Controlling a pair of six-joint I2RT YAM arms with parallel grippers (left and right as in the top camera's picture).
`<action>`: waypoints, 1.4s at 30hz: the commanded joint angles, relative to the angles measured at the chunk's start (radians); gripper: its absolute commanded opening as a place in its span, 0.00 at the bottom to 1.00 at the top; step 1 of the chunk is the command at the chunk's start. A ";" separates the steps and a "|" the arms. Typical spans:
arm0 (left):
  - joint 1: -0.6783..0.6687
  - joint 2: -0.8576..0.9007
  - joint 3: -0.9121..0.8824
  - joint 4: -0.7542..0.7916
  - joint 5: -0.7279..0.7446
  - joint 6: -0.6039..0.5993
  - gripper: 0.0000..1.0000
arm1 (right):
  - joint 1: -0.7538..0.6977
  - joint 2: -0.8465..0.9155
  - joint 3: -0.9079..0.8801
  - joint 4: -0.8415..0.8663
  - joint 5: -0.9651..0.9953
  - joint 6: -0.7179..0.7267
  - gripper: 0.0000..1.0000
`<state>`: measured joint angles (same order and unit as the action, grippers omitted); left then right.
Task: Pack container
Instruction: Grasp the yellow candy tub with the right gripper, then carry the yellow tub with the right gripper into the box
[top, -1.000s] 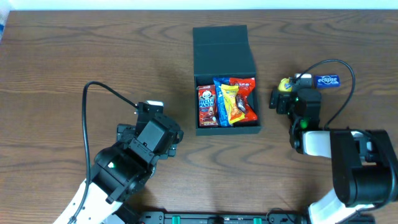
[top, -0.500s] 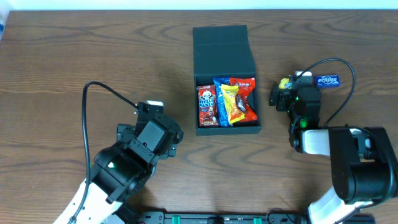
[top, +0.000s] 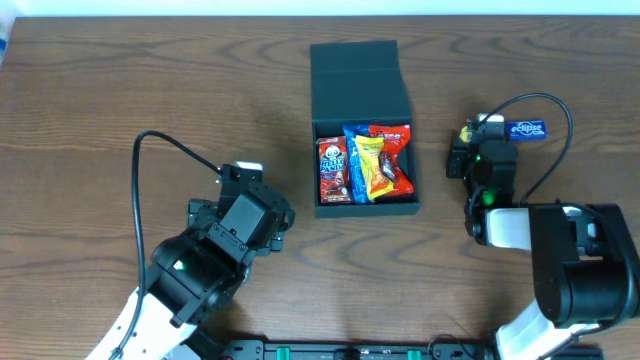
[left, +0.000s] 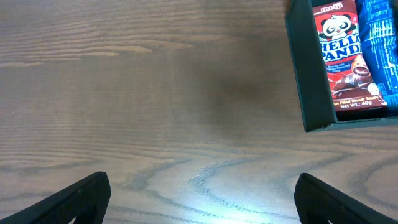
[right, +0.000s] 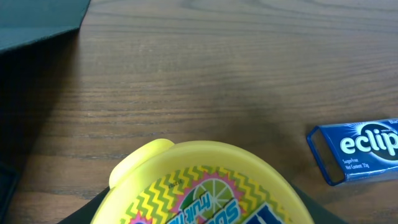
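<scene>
Overhead, the open container (top: 362, 70) lay upper centre, long axis up the frame. The right fingers (top: 463, 140), the nearer, clasped a yellow tub (top: 462, 131) just right of it. From the left wrist, the left fingers (left: 202, 193) gaped empty, the container's corner upper right. From the right wrist, the tub filled the bottom, container upper left.

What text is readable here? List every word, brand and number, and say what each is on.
"HELLO PANDA": red packet in the container.
"Net Wt.: 40g": same packet, near its lower edge.
"eclipse": blue pack, read in the overhead view; the right wrist view cuts it to "eclip".
Yellow tub: lid print is partly cut off, "fruit" readable.
Blue packet: too blurred to read.
</scene>
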<state>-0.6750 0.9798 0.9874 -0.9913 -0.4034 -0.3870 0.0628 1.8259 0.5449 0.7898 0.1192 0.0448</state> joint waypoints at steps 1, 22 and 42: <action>0.003 0.001 -0.004 -0.003 -0.014 0.014 0.95 | -0.006 0.007 0.011 -0.001 0.015 -0.002 0.38; 0.003 0.001 -0.004 -0.003 -0.014 0.013 0.95 | 0.002 -0.043 0.011 -0.072 0.011 0.006 0.08; 0.003 0.001 -0.004 -0.003 -0.014 0.014 0.95 | 0.094 -0.609 0.012 -0.652 0.010 0.040 0.01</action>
<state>-0.6750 0.9798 0.9874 -0.9920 -0.4038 -0.3870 0.1310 1.2999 0.5465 0.1692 0.1268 0.0521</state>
